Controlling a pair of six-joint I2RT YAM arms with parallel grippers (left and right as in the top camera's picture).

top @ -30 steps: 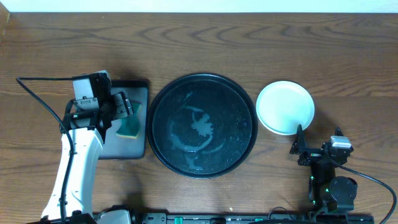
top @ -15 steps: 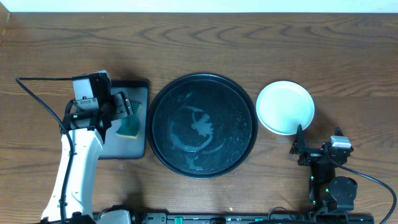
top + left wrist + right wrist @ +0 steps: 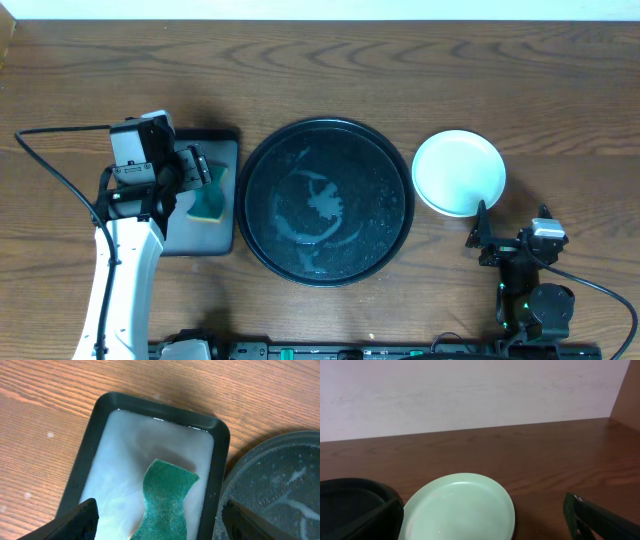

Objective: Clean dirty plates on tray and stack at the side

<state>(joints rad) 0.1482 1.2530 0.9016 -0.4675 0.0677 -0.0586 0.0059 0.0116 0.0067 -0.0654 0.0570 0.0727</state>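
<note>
left wrist: tray [image 3: 278,496] w/ embossed mark [image 3: 281,480], unreadable; sponge [image 3: 167,497] nearby.

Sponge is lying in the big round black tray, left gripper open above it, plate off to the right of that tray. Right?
Not quite. The left wrist view shows the sponge lying in the small rectangular tray, beside the round black tray, not in it. The rest holds: the left gripper is open above it, and the plate sits to the round tray's right.
</note>
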